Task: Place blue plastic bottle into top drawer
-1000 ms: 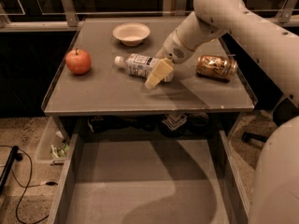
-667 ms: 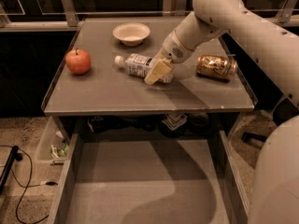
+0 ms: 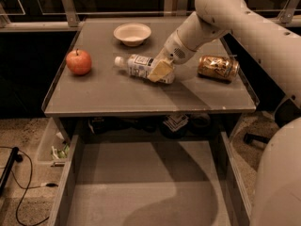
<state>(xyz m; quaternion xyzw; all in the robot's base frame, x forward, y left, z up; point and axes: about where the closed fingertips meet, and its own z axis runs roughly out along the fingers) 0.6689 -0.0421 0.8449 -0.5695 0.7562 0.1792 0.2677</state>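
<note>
The blue plastic bottle (image 3: 141,67) lies on its side on the grey tabletop (image 3: 117,95), with its white cap pointing left. My gripper (image 3: 160,70) is down on the bottle's right half, and its cream tip covers the near side of the bottle. The bottle rests on the tabletop. The top drawer (image 3: 141,197) is pulled out below the table's front edge, showing a flat grey floor with nothing on it.
A red apple (image 3: 78,61) sits at the table's left. A white bowl (image 3: 132,33) stands at the back. A shiny gold-brown drink can (image 3: 217,67) lies to the right of my gripper. My white arm (image 3: 244,27) reaches in from the right. Cables (image 3: 19,192) lie on the floor at the left.
</note>
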